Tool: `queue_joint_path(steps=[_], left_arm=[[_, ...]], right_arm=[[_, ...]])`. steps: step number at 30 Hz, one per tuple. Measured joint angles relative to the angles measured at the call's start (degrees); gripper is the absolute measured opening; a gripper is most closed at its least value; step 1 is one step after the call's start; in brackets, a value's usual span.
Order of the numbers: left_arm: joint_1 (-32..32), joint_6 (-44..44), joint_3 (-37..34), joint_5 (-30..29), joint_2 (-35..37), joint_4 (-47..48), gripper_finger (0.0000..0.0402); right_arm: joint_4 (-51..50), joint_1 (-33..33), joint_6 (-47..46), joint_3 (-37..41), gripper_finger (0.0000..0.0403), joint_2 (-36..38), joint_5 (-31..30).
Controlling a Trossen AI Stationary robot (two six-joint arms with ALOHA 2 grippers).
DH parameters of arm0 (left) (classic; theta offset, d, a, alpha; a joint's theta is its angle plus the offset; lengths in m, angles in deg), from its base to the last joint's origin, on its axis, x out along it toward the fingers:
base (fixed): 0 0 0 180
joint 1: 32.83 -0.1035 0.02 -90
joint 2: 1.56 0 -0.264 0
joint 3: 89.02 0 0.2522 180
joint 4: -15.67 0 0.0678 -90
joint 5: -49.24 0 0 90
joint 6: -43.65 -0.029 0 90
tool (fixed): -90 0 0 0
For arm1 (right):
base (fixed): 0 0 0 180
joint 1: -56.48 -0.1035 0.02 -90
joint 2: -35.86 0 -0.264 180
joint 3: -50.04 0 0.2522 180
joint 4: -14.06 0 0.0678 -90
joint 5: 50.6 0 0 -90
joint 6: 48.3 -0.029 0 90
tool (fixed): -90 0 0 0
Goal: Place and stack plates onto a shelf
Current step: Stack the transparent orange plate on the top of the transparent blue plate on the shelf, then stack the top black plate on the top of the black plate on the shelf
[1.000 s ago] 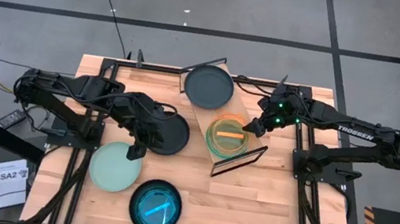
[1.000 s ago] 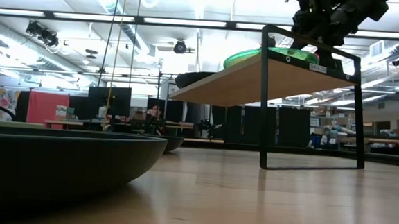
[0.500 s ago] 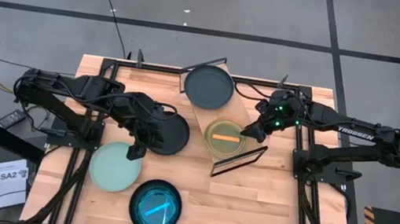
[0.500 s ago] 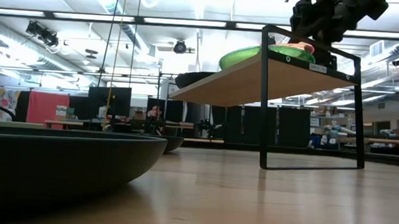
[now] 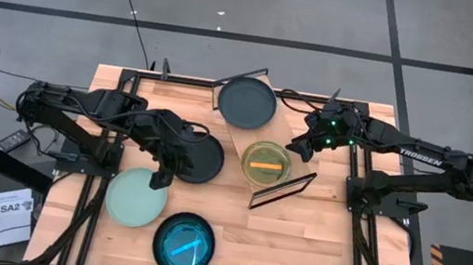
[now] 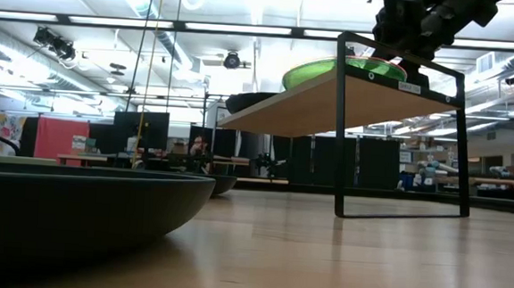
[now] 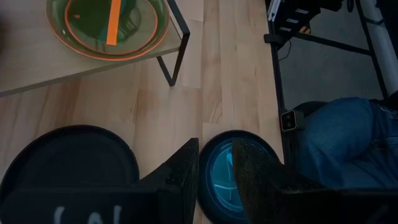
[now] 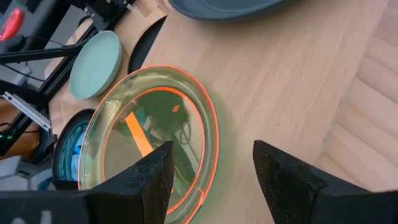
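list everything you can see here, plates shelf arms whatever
shelf: 1, pale wood board on black wire end frames, middle of the table
dark grey plate: 1, on the shelf's far end
green plate with orange stripe: 1, on the shelf's near end
black plate: 1, on the table left of the shelf
pale green plate: 1, table's near left
teal plate: 1, table's near edge
table: 1, slatted pale wood
person's leg: blue trousers, beside the table
left gripper: over the pale green plate's edge
right gripper: open, beside the green plate

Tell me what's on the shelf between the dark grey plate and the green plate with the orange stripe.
Nothing: in the high view, only bare shelf separates dark grey plate from green plate.
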Motion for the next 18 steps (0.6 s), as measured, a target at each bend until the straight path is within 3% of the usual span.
queue_joint_path(steps=[9, 18], left_arm=[[0.4, 1.4, 0.0, -0.1, 0.0, 0.9, 0.0103], [4.5, 1.4, 0.1, -5.6, -1.9, 1.7, 0.0103]], right_arm=[[-3.2, 1.8, 2.8, 0.0, 0.0223, 2.5, 0.5], [-6.5, 2.2, 2.8, 0.0, 0.0223, 7.3, 0.5]])
